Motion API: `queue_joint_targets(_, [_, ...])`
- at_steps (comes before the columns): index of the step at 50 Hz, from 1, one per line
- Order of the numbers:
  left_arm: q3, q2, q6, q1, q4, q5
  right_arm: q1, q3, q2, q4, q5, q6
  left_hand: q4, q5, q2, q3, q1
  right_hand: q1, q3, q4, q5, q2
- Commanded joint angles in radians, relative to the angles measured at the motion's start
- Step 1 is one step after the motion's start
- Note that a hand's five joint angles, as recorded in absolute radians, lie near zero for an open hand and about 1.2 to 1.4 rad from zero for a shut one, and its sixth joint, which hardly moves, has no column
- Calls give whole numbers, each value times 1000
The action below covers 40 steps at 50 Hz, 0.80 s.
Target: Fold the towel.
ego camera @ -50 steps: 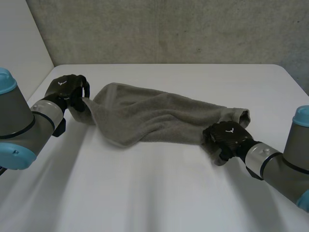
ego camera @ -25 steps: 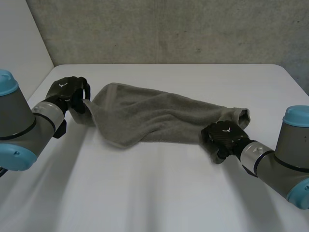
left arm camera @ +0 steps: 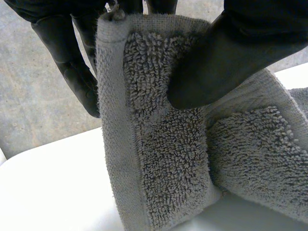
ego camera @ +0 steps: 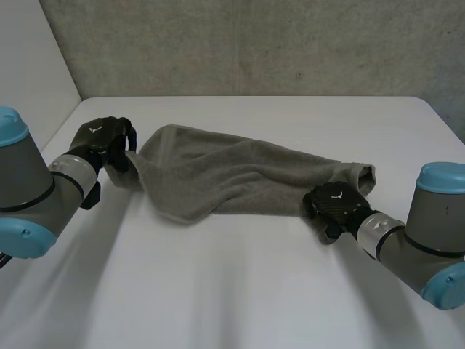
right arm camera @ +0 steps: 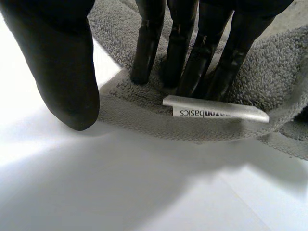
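Head view: grey towel [ego camera: 240, 178] stretched across mid-frame on white table [ego camera: 240, 291]. At left, left hand [ego camera: 105, 138] pinching a corner between thumb and fingers. Lower right, right hand [ego camera: 336, 204] unclenched, straight fingertips [right arm camera: 144, 72] pressing the edge beside the label [right arm camera: 216, 112].

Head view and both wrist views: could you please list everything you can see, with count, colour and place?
towel: one, grey terry, stretched across the table between the two hands.
label: one, silver-white with dark lettering, on the towel's edge at the right hand's fingertips.
table: one, white, under everything.
wall: one, grey concrete, behind the table.
arms: two, grey with light-blue caps, one at each side.
left hand: one, black, pinching the towel's end between thumb and fingers.
right hand: one, black, straight fingers resting on the towel's other end, thumb apart on the table.
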<state>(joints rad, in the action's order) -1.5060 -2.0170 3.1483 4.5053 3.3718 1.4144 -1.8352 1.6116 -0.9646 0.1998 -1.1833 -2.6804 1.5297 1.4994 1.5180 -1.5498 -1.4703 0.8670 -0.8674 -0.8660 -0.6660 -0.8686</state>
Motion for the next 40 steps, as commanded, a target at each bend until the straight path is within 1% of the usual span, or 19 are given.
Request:
queue_joint_targets(1, [0,-2,-1,0,0,0,-6,-13,0,7,-1,-1,-133,-278,-122,154,74,108,-107,-109,-134,-106])
queue_joint_targets(17, [0,-2,-1,0,0,0,-12,-45,27,6,1,-1,-133,-278,-122,154,74,116,-116,-117,-143,-115])
queue_joint_targets(18, [0,-2,-1,0,0,0,-12,-47,30,6,1,-1,-133,-278,-122,154,74,166,-165,-167,-192,-164])
queue_joint_targets(19, [0,-2,-1,0,0,0,-12,-47,30,6,1,-1,-133,-278,-122,154,74,166,-166,-167,-193,-165])
queue_joint_targets(20, [0,-2,-1,0,0,0,-12,-50,32,6,1,-1,-133,-278,-122,154,74,300,-300,-301,-326,-298])
queue_joint_targets(21, [0,-2,-1,0,0,0,-12,-50,32,6,1,-1,-133,-278,-122,154,74,301,-301,-302,-328,-300])
queue_joint_targets(22, [0,-2,-1,0,0,0,-12,-55,32,4,-1,-1,-133,-278,-122,154,74,516,-516,-517,-543,-515])
queue_joint_targets(27, [0,0,1,0,-2,-2,-10,-73,14,-2,-4,-6,-133,-278,-122,154,74,529,-529,-530,-556,-528])
queue_joint_targets(29, [0,3,1,0,-2,-2,-9,-75,-14,-2,-4,-10,-133,-278,-122,154,74,529,-529,-530,-556,-528])
queue_joint_targets(31, [1,9,-1,2,-2,-2,2,-72,-136,-7,-4,-15,-133,-278,-122,154,74,529,-529,-530,-556,-528])
queue_joint_targets(32, [1,14,-1,5,-2,-2,2,-72,-137,-7,-4,-15,-133,-278,-122,154,74,529,-529,-530,-556,-528])
queue_joint_targets(34, [4,18,-1,9,-2,-2,4,-73,-245,-17,-4,-16,-133,-278,-122,154,74,529,-529,-530,-556,-528])
queue_joint_targets(35, [7,26,-1,12,-3,-2,4,-73,-246,-17,-4,-16,-133,-278,-122,154,74,529,-529,-530,-556,-528])
queue_joint_targets(36, [7,26,-1,12,-3,-2,4,-79,-290,-31,-4,-19,-133,-278,-122,154,74,529,-529,-530,-556,-528])
queue_joint_targets(37, [13,43,1,15,-5,-2,4,-79,-290,-31,-4,-19,-133,-278,-122,154,74,529,-529,-530,-556,-528])
queue_joint_targets(39, [18,70,1,20,-12,0,11,-107,-362,-77,-3,-36,-133,-278,-122,154,74,529,-529,-530,-556,-528])
queue_joint_targets(40, [18,105,1,24,-14,-2,11,-107,-362,-77,-3,-36,-133,-278,-122,154,74,529,-529,-530,-556,-528])
